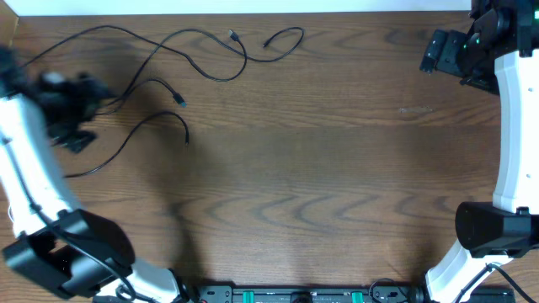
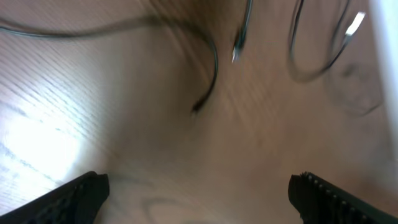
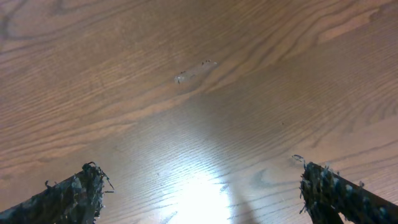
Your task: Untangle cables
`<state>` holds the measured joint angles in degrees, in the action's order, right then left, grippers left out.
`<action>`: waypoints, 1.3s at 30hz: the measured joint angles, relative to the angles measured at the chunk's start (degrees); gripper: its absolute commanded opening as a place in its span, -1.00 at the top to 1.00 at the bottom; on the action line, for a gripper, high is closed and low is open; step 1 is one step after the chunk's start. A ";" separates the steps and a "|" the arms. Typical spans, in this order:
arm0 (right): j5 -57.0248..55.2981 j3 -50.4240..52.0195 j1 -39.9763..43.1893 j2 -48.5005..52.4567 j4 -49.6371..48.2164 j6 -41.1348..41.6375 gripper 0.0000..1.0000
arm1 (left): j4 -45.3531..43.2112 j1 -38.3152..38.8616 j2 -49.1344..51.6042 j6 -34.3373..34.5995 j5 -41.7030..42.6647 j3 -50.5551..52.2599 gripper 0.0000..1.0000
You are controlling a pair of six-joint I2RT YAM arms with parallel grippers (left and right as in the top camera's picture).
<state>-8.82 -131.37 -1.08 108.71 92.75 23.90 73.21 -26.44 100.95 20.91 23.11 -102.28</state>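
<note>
The cables (image 1: 221, 79) lie in the far left part of the wooden table (image 1: 337, 185). They are thin black cords spread out in loose, open curves, and here and there one line crosses another. One long cord arcs along the far edge and dips into a rounded loop. A short hook-shaped stretch sits at the right end of the group, well apart from the table's middle. A small plug end (image 1: 179, 99) points toward the centre of the table. Nearer the front, another cord sweeps up from the left edge and bends down to a free tip. The left wrist view shows the same cables (image 2: 215, 62) blurred. A dark curve ends on bare wood, a narrow loop lies to its right, and a silver-tipped plug (image 2: 354, 25) glints near the top. The left gripper (image 1: 63, 101) is a dark smear in the overhead view, beside the leftmost cords. From its own camera, the left gripper (image 2: 198, 183) has its jaws spread wide with only wood between them and nothing held. The right gripper (image 1: 438, 50) is at the far right corner, well apart from the cords. In the wrist view, the right gripper (image 3: 200, 174) is also released, gaping over bare grain near a pale scuff mark (image 3: 193, 71).
</note>
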 measured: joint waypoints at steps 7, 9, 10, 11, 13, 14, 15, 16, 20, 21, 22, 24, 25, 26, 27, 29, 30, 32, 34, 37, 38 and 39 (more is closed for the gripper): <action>0.00 0.00 0.00 0.00 0.00 0.00 -0.98 | 6.32 20.94 0.00 -0.20 -10.91 0.02 -0.95; 0.00 0.00 0.00 0.00 0.00 0.00 -0.99 | 7.26 25.40 0.00 -0.20 -12.22 0.04 -0.95; 0.00 0.00 0.00 0.00 0.00 0.00 -0.98 | 7.78 27.67 0.00 -0.20 -12.79 0.04 -0.95; 0.00 0.00 0.00 0.00 0.00 0.00 -0.99 | 8.15 29.55 0.00 -0.20 -13.18 0.04 -0.95; 0.00 0.00 0.00 0.00 0.00 0.00 -0.98 | 9.11 32.76 0.00 -0.17 -13.68 0.04 -0.95; 0.00 0.00 0.00 0.00 0.00 0.00 -0.98 | 9.79 34.18 0.00 -0.17 -14.08 0.04 -0.95; 0.00 0.00 0.00 0.00 0.00 0.00 -0.99 | 10.84 35.95 -0.02 -0.15 -14.29 0.04 -0.95; 0.00 0.00 0.00 0.00 0.02 0.00 -0.98 | 11.52 37.27 -0.11 -0.15 -14.49 0.04 -0.96; 0.00 0.00 0.00 0.00 0.00 0.00 -0.98 | 13.25 41.92 -1.68 0.02 -14.56 0.07 -0.96; 0.00 0.00 0.00 0.00 0.00 0.00 -0.99 | 13.35 42.80 -2.62 0.04 -14.58 0.09 -0.95; 0.00 0.00 0.00 0.00 0.00 0.00 -0.99 | 13.38 43.58 -3.96 0.07 -14.64 0.15 -0.95; 0.00 0.00 0.00 0.00 0.00 0.00 -0.98 | 13.42 44.81 -7.67 0.07 -14.71 0.24 -0.95; 0.00 0.00 0.00 0.00 0.00 0.00 -0.98 | 13.42 45.09 -9.75 0.07 -14.73 0.31 -0.96; 0.00 0.00 0.00 0.00 0.00 0.00 -0.98 | 13.60 45.24 -13.09 0.07 -14.78 0.35 -0.95; 0.00 0.00 0.00 0.00 0.00 0.00 -0.99 | 13.70 45.24 -15.74 0.07 -14.99 0.48 -0.95; 0.00 0.00 0.00 0.00 0.00 0.00 -0.99 | 13.90 45.24 -21.75 0.09 -15.82 1.27 -0.96; 0.00 0.00 0.00 0.00 0.02 0.00 -0.99 | 14.05 45.24 -24.22 0.09 -16.02 1.55 -0.95; 0.00 0.00 0.00 0.00 0.02 0.00 -0.99 | 14.16 45.24 -30.18 0.11 -16.41 2.89 -0.96; 0.00 0.00 0.00 0.00 -0.02 0.00 -0.99 | 14.29 45.24 -37.44 0.24 -16.96 5.16 -0.96; 0.00 0.00 0.00 0.00 0.00 0.00 -0.98 | 14.29 45.24 -45.57 1.81 -17.31 9.22 -0.96; 0.00 0.00 0.00 0.00 0.02 0.00 -0.99 | 14.43 45.24 -48.33 2.78 -17.31 10.82 -0.96; 0.00 0.00 0.00 0.00 0.00 0.00 -0.98 | 14.64 45.24 -50.77 3.41 -17.33 12.00 -0.96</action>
<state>-8.82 -131.37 -1.08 108.71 92.75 23.90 87.85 18.81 50.17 24.32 5.78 -90.28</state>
